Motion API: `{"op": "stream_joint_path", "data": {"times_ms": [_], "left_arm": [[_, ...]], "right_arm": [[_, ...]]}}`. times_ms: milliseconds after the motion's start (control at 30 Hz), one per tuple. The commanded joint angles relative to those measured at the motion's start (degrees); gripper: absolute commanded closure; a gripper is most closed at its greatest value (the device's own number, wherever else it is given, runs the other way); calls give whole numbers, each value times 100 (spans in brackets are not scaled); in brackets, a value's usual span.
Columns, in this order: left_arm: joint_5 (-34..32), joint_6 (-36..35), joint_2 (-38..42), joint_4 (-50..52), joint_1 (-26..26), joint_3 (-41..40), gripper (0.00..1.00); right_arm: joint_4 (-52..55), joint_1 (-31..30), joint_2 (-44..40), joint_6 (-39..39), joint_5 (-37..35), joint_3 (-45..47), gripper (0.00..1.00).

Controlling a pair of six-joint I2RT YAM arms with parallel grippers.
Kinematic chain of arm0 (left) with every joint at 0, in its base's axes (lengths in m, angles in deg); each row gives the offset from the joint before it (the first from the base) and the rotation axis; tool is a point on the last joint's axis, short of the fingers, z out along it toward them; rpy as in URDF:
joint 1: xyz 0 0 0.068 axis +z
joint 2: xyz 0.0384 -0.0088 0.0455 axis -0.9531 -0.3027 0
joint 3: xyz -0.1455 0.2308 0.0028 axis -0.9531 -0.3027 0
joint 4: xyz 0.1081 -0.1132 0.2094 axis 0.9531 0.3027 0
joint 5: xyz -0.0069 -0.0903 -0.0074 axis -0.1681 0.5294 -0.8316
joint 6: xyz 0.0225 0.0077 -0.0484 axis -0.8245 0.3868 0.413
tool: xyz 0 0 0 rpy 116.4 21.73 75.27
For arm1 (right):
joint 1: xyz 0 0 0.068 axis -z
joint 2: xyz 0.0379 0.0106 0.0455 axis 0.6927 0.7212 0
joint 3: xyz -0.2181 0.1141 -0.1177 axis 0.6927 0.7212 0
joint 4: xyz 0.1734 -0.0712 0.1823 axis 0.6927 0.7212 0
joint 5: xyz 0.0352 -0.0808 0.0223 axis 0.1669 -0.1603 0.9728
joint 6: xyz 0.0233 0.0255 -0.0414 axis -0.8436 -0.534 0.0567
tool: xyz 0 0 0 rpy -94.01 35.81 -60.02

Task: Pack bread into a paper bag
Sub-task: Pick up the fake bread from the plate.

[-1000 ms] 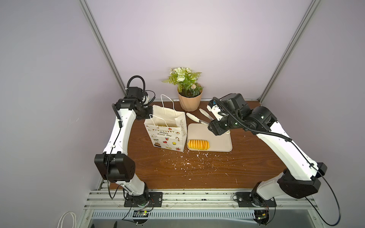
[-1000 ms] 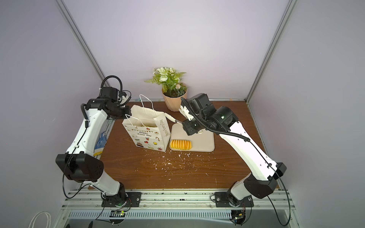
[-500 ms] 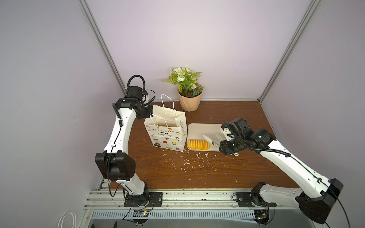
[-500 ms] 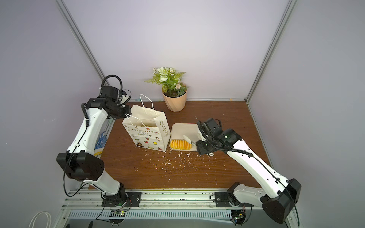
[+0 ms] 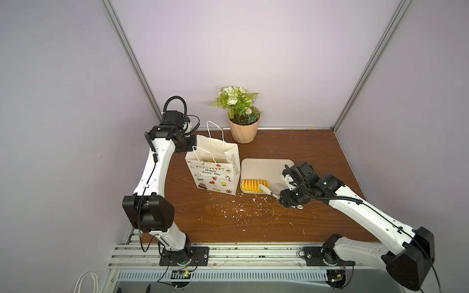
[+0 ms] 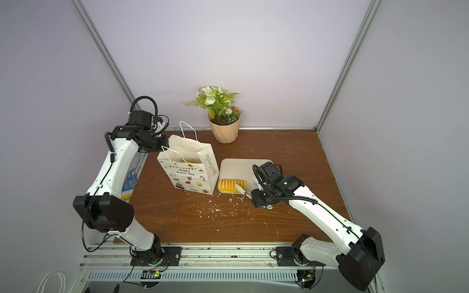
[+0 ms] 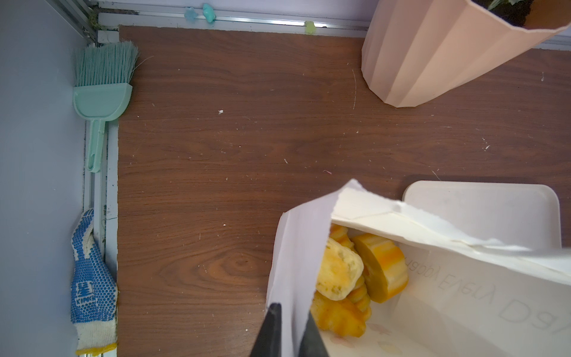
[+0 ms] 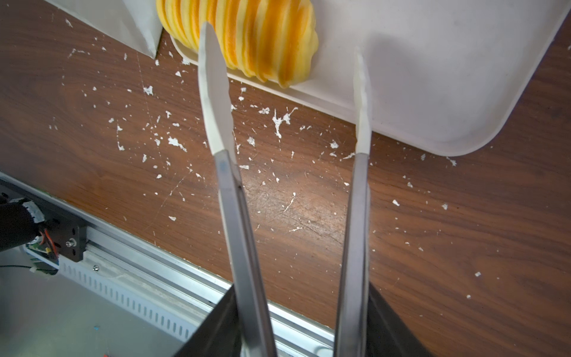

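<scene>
One paper bag (image 5: 215, 175), one tray (image 5: 266, 167) bearing one loaf (image 5: 253, 185), one flowerpot (image 5: 244, 132)

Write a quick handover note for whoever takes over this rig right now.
Left gripper: shut on the paper bag's rim, holding it open.
Right gripper: shut on the tongs, arms spread, tips at the ridged loaf, not gripping it.
Done: several pastries lie inside the bag.
To do: that one loaf, alone on the tray, goes into the bag.

Right gripper (image 5: 289, 200) with steel white-tipped tongs (image 5: 269, 192): moved from far side of beige rounded tray (image 5: 266, 166) to ridged golden-yellow loaf (image 5: 252, 185).
</scene>
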Motion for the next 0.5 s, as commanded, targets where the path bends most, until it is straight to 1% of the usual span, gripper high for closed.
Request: {"op": "stream_joint_path", "data": {"times_ms": [0, 100, 200, 300, 367, 467], "left_arm": [[82, 23, -65, 92, 57, 182, 86], [70, 23, -69, 90, 57, 189, 86], [92, 21, -86, 92, 56, 191, 86], [76, 23, -82, 99, 57, 181, 85], [61, 22, -69, 98, 57, 173, 85], [62, 23, -99, 103, 57, 181, 85]], "right_arm": [[-372, 30, 56, -25, 263, -8, 42], [-461, 34, 221, 16, 352, -6, 43], [-433, 34, 445, 110, 527, -92, 48], [-374, 40, 621, 178, 715, -104, 50], [-399, 34, 582, 189, 664, -34, 51], [-362, 38, 588, 259, 582, -41, 57]]}}
